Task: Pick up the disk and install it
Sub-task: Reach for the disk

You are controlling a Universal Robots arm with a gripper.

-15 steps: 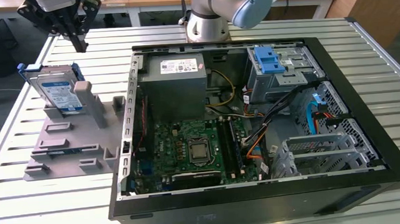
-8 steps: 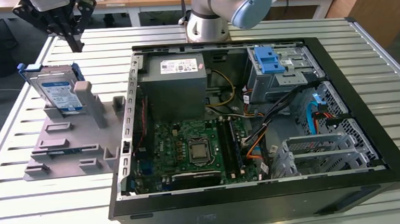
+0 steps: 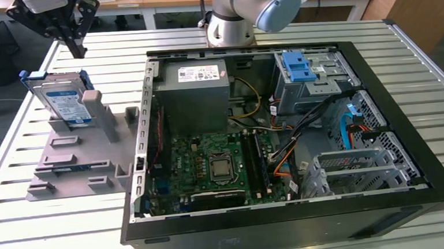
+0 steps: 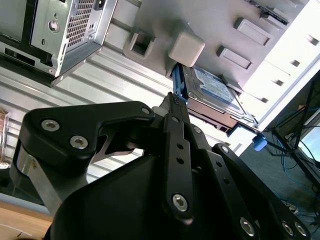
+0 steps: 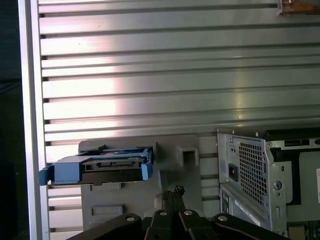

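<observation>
Slatted table, an open case taking up most of it. Grey rack beside the case, on the exterior view's left. Gripper hangs above the rack, fingers pressed together, holding nothing. Disk stands on edge in the rack, near the fingertips, apart from them.

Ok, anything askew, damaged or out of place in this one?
Nothing stands out. The disk stands on edge in its grey holder, beside the open computer case. The gripper hangs near the disk, holding nothing.
</observation>
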